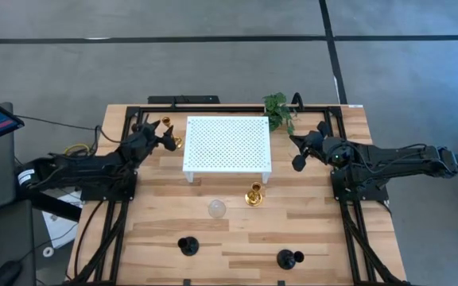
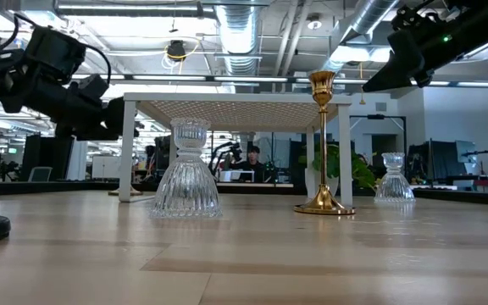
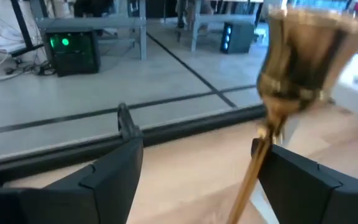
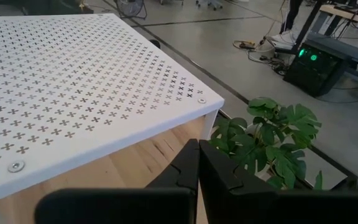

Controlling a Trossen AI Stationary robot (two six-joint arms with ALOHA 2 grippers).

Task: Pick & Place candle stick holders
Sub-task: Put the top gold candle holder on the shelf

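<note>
The white perforated stand (image 1: 227, 146) sits toward the far middle of the table (image 1: 324, 238), and everything else is placed from it. Just beside its left edge hovers the left gripper (image 1: 168, 137), with a gold candle stick holder (image 1: 173, 141) at its tips. In the left wrist view the gripper's fingers (image 3: 114, 180) are spread wide, and the gold holder (image 3: 291, 81) stands tilted close to one of them, not squeezed. So the jaws bracket it rather than hold it, probably because it is either about to be gripped or has just been let go; which one cannot be told.

In front of the stand, toward the near edge, the other holders wait apart from each other: a squat black one (image 1: 188, 246) to the near left, a clear glass one (image 1: 217, 209) closer to the stand's front, a tall gold one (image 1: 254, 195) upright just off the stand's front right leg, and another black one (image 1: 289, 258) to the near right. The low view shows a second clear glass holder (image 2: 394, 188) standing farther back.

Right of the stand, near the small green plant (image 1: 277, 110) at its far right corner, the right gripper (image 1: 300, 152) waits above the table. Its fingers (image 4: 194, 171) appear pressed together with nothing between them.
</note>
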